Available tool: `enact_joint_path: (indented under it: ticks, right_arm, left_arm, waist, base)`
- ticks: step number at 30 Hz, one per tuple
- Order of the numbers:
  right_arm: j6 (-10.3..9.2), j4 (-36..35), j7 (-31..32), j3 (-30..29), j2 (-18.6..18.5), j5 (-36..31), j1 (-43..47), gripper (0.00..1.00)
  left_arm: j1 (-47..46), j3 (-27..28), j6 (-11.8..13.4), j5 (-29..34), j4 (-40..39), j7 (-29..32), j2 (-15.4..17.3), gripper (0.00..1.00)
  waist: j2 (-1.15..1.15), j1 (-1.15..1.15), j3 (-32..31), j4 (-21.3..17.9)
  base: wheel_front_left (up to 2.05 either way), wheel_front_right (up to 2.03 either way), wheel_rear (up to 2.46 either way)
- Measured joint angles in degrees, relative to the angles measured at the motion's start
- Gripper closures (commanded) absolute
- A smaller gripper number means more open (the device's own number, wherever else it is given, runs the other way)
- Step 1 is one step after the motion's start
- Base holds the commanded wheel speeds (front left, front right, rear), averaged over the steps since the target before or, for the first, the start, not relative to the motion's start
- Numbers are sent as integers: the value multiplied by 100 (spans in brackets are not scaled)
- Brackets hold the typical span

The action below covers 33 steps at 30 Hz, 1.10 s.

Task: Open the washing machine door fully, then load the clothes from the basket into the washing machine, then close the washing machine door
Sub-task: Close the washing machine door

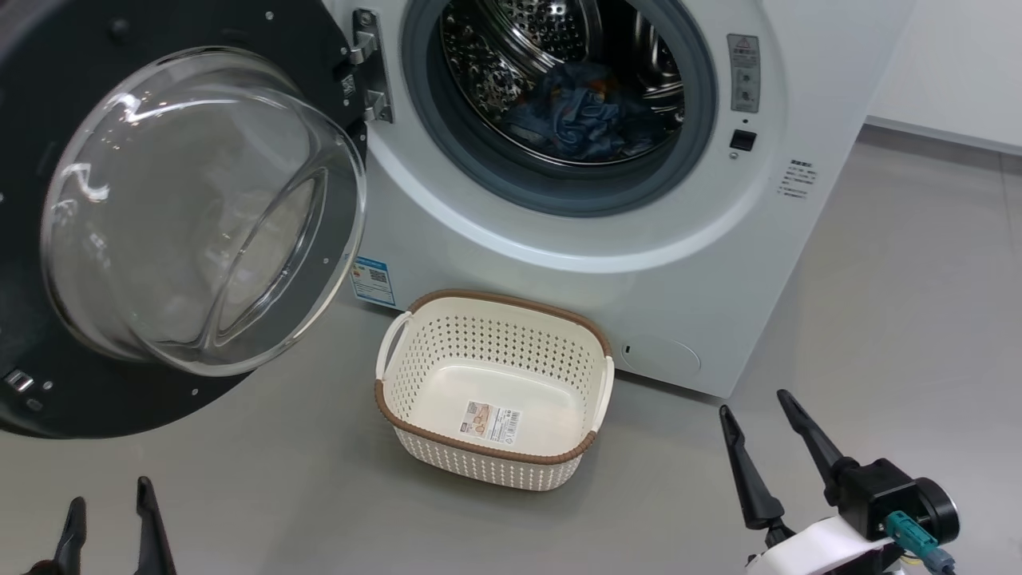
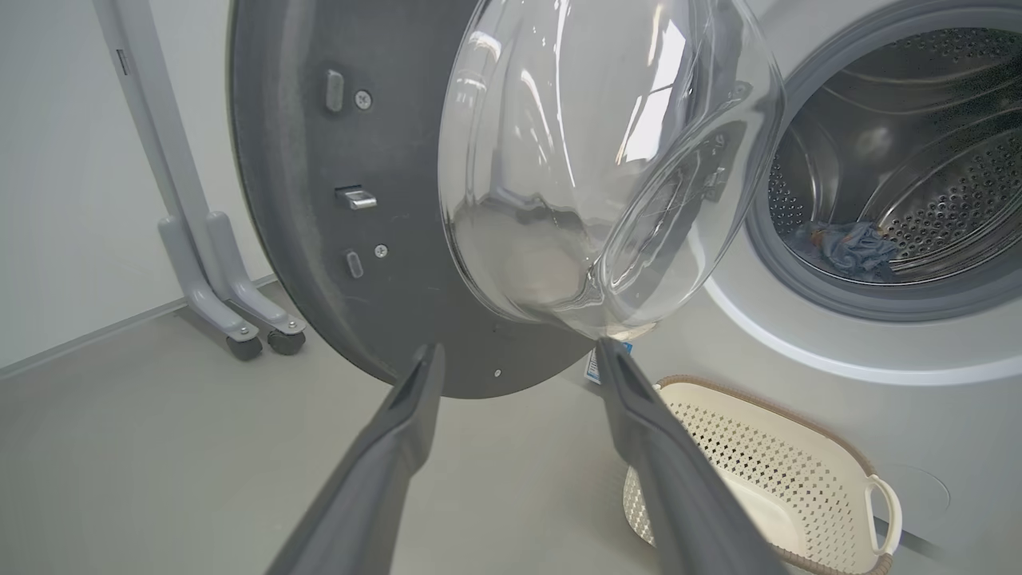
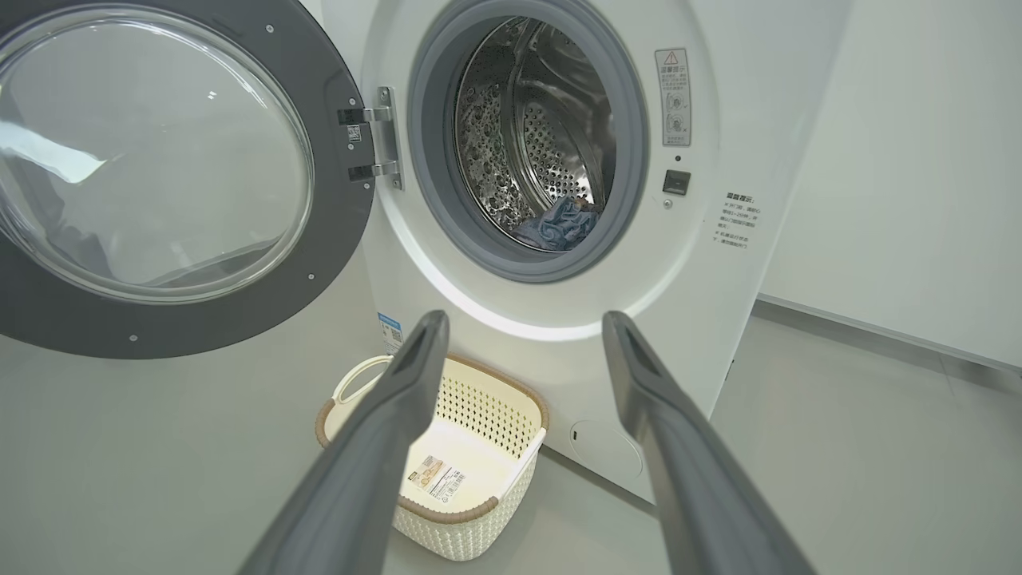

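Head view, white washing machine (image 1: 575, 263), washing machine door (image 1: 200, 208) swung wide on its left, basket (image 1: 479, 467) on the floor just before it, blue clothes (image 1: 579, 116) inside the drum, left gripper (image 1: 110, 492) and right gripper (image 1: 754, 401) low, fingers spread apart.

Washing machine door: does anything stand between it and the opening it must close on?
Nothing visible at the gasket: the clothes lie inside the drum. The basket stands on the floor below, apparently lower than the washing machine door. The open left gripper points at the door's inner face.
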Motion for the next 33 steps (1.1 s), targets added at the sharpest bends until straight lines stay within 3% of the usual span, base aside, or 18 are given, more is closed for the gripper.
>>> enact_joint_path:
  ticks: [7, 18, 19, 20, 21, 28, 30, 33]
  right_arm:
    - [0, 56, 0, 430, 4, 1, -18, 0]
    - [0, 119, 0, 577, -81, 96, -84, 0]
    - [0, 122, 0, 583, -82, 97, -98, 0]
    - [1, 126, 0, 590, -86, 102, -113, 0]
    - [0, 129, 0, 593, -90, 102, -123, 0]
    - [0, 170, 0, 578, -100, 155, -125, 0]
    - [0, 174, 0, 541, -99, 174, -124, 0]
    - [0, 179, 0, 513, -93, 186, -116, 0]
  left_arm:
    - [71, 552, 1, -40, -5, 0, 3, 0]
    - [70, 925, 0, -348, 88, -1, 0, 0]
    - [66, 958, 0, -537, 167, -1, 0, 30]
    - [65, 1009, 0, -764, 257, 0, -4, 95]
    - [60, 1089, 0, -999, 355, 0, -8, 100]
    - [-68, 1819, 7, -2725, 686, -1, -11, 100]
    - [-143, 1814, 214, -3053, 377, -9, -27, 100]
    - [-517, 2094, 105, -3494, 188, -10, -59, 100]
  waist:
    - [0, 0, -107, 328]
    - [0, 0, -162, 365]
    - [0, 0, -166, 363]
    - [0, 0, -170, 360]
    - [0, 0, -174, 357]
    - [0, 0, -197, 342]
    - [0, 0, -200, 337]
    - [0, 0, -208, 324]
  base:
    - [0, 0, 0]
    - [0, 0, 0]
    - [0, 0, 0]
    - [0, 0, 0]
    - [0, 0, 0]
    - [0, 0, 0]
    - [0, 0, 0]
    - [0, 0, 0]
